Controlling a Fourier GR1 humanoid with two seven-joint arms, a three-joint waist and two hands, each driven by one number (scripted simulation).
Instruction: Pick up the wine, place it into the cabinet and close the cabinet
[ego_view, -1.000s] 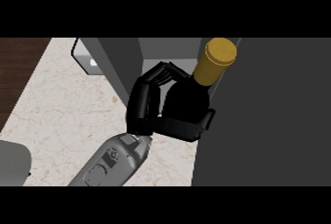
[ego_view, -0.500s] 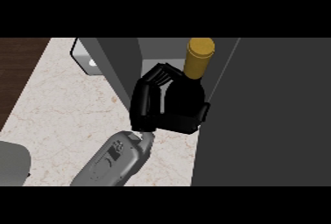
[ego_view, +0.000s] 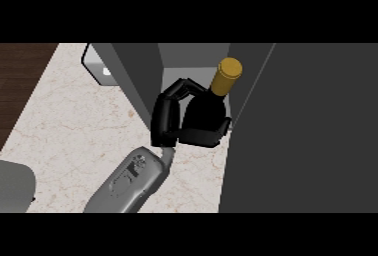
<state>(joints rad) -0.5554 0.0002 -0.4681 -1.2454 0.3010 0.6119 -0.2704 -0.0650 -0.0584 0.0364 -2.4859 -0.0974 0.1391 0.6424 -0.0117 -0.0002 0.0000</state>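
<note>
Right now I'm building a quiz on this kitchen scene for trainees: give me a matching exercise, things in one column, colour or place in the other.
Things:
1. wine bottle top
2. hand
3. forearm
4. counter

Descriptions:
A. grey, entering from the lower edge
B. pale marbled surface
C. gold-yellow, at the cabinet opening
D. black, curled round the bottle

Pairs: 1-C, 2-D, 3-A, 4-B
</note>
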